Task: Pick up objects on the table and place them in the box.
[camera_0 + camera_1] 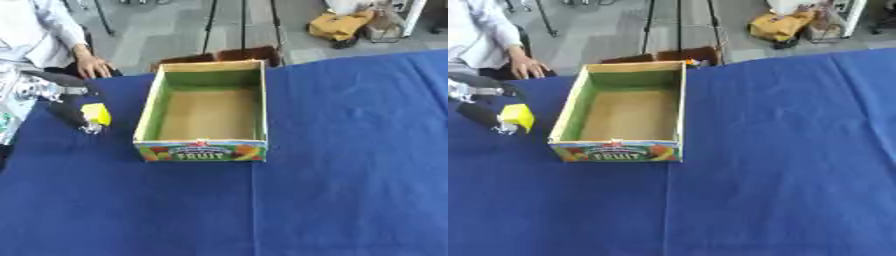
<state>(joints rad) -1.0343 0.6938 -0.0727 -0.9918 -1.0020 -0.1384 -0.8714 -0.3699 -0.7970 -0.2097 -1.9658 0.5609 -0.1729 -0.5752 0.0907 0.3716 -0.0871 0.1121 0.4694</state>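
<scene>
A cardboard fruit box (pixel 149 107) with green inner walls stands open in the middle of the blue table; nothing shows inside it. To its left a small yellow block (pixel 96 113) sits on the cloth, my left hand's black fingers open round it. The block sits level with the box's front half, a short way off its left wall. My right hand shows in neither view.
The blue tablecloth (pixel 350 165) stretches wide to the right and front of the box. A person sits beyond the far left edge, one hand (pixel 92 65) resting on the table's rim. Tripod legs and a yellow bag lie on the floor behind.
</scene>
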